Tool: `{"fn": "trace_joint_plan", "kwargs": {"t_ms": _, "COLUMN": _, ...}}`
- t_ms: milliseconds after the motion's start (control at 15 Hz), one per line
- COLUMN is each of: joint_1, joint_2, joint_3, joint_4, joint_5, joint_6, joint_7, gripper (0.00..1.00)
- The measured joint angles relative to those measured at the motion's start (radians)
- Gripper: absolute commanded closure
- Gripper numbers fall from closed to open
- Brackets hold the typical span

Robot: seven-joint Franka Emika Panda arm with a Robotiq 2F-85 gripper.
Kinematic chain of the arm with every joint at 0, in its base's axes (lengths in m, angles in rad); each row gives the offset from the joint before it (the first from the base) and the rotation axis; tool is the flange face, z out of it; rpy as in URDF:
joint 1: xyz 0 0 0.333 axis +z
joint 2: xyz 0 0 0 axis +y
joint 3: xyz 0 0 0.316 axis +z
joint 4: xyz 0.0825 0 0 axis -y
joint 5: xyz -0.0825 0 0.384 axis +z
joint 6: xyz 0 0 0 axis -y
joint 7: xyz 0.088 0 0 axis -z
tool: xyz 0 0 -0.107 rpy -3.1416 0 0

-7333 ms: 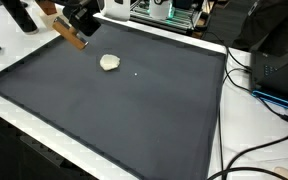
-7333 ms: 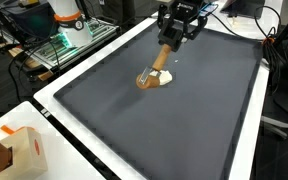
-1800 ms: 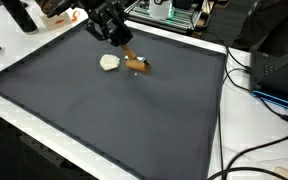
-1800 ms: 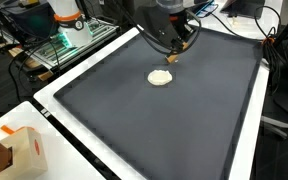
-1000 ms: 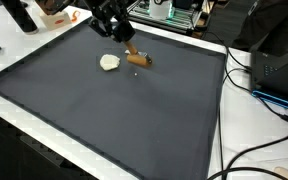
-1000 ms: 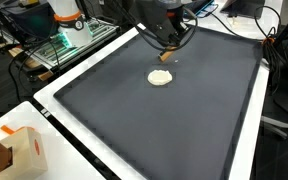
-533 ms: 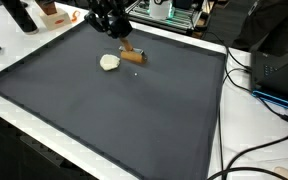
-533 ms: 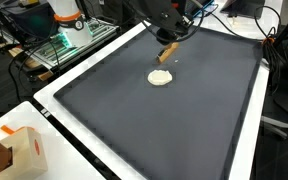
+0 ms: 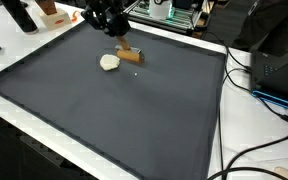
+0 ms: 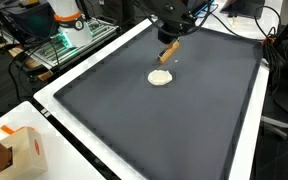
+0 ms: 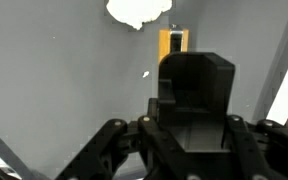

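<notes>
wrist view shows the claw (image 11: pixel 192 62) clamped on the top end of a small hand roller (image 11: pixel 173 42), tilted just over the mat (image 10: pixel 134 120) near a white lump (image 10: pixel 160 77). it looks wooden: probably light, stiff, smooth, best pinched across its handle.

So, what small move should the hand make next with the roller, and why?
Probably lower the roller slightly toward the lump. The hand is shut on the roller, which hangs tilted over the mat, close to the lump but apart from it.
</notes>
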Motion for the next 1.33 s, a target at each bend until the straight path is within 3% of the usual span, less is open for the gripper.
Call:
{"fn": "trace_joint_plan", "kwargs": {"t_ms": 800, "joint_1": 0.001, "joint_2": 0.0, "joint_3": -0.004, "joint_4": 0.009, "joint_5": -0.002, "joint_6": -0.008, "joint_7": 0.13, "gripper": 0.76}}
{"fn": "trace_joint_plan", "kwargs": {"t_ms": 1333, "joint_1": 0.001, "joint_2": 0.0, "joint_3": -0.004, "joint_4": 0.038, "joint_5": -0.002, "joint_6": -0.103, "joint_7": 0.166, "gripper": 0.76}}
